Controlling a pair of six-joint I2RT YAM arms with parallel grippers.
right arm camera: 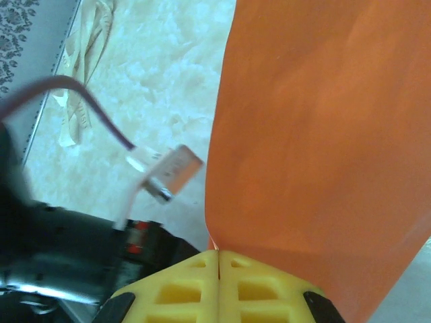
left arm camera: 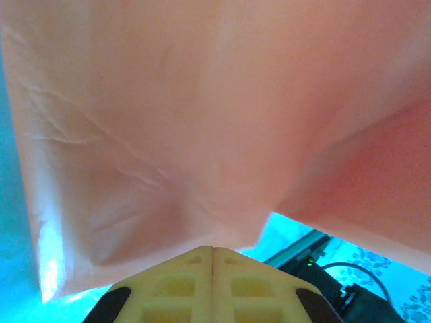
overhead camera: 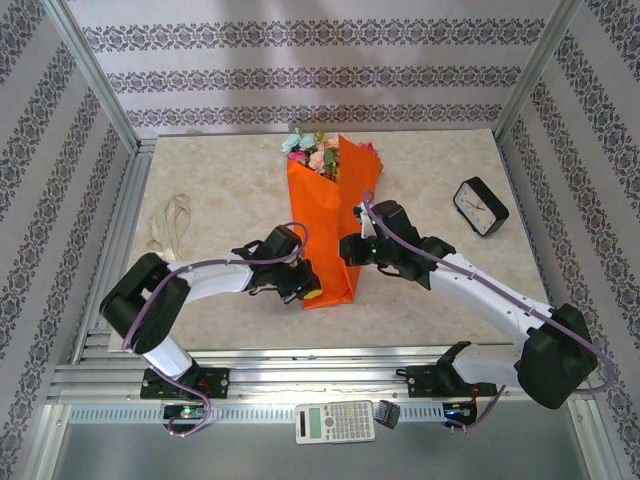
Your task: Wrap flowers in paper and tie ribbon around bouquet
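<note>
Left gripper (overhead camera: 300, 287): my fingers were shut, empty, just over the creased orange paper sheet (overhead camera: 322, 225).
Right gripper (overhead camera: 352, 250): clamped on the sheet's edge.
Sheet axis: ran forward between both tools.

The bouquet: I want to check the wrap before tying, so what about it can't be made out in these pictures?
- Stems: top view, hidden inside the paper; of the flowers just the blooms show.
- Overlap seam of the paper: left wrist view, the sheet is too close to the lens and blurred.
- Ribbon: right wrist view, cut off by the top edge.
</note>
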